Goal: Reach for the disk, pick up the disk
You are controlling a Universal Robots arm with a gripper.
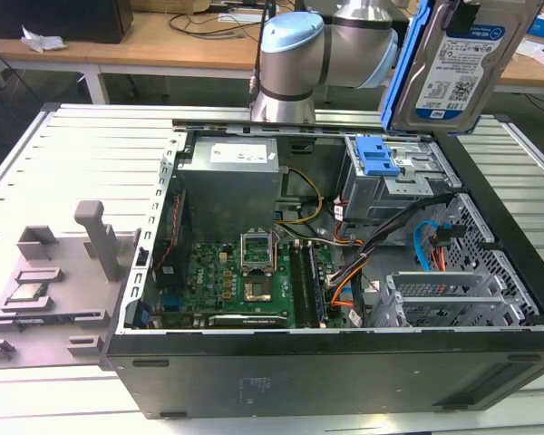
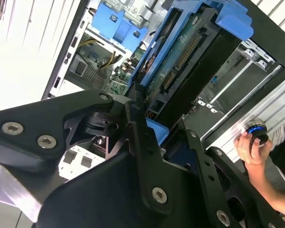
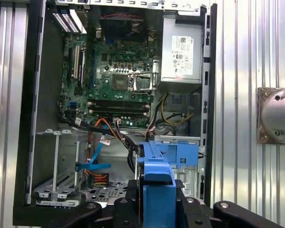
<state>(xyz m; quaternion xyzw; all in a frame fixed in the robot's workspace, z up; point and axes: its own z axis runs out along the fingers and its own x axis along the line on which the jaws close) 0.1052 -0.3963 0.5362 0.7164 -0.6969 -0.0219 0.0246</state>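
Disk lifted clear

My gripper [image 2: 149, 130] has its jaws clamped on the disk [image 1: 460, 68]; I see it held above the open computer case [image 1: 517, 263].

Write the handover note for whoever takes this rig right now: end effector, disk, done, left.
End effector: shut on the disk, gripping its blue frame.
Disk: held up in the air, above the open computer case, on the exterior view's right, label facing that camera; clear of the drive cage.
A person's hand rests on a knob beside the case in the second wrist view.
Done: reach and pick-up.
Left: nothing of this task.
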